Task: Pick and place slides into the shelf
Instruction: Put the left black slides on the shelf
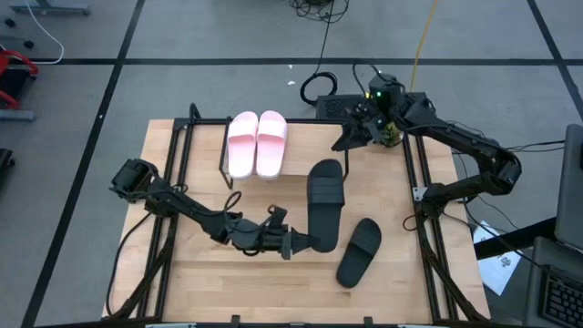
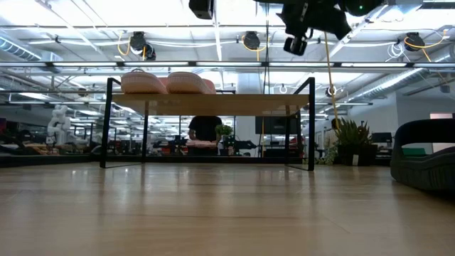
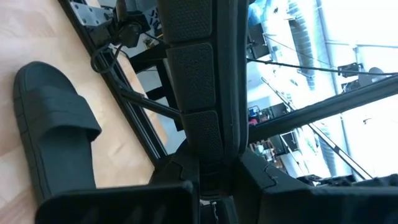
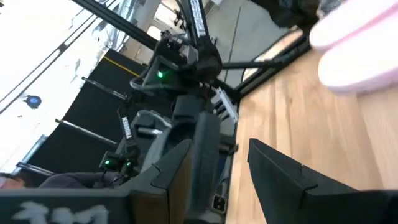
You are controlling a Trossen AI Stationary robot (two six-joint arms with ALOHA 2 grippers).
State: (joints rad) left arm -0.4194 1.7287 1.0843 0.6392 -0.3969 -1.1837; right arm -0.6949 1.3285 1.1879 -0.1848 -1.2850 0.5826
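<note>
Two pale pink slides (image 1: pixel 257 144) lie side by side, soles down, on the left part of the shelf's board (image 1: pixel 301 150) (image 2: pixel 213 104). My left gripper (image 1: pixel 297 243) is shut on one black slide (image 1: pixel 324 202), which points toward the shelf. The second black slide (image 1: pixel 358 252) (image 3: pixel 53 134) lies sole down on the table, to the right of the held one. My right gripper (image 1: pixel 351 137) (image 4: pixel 236 186) hangs open and holds nothing, high above the shelf's right end, with a pink slide (image 4: pixel 357 50) ahead of it. My left gripper pinches the black slide's near end (image 1: pixel 314 242), the end away from the strap, between its two fingers. The fingers come level from the table's near left and lie across the slide. The slide is lifted clear of the table, and its ribbed sole (image 3: pixel 198 81) faces the wrist camera.
Black frame rails (image 1: pixel 428 228) run along the table's left and right sides. Cables and a black box (image 1: pixel 332 100) lie beyond the far edge. The shelf board beside the pink slides and the table under the shelf (image 2: pixel 213 165) are bare.
</note>
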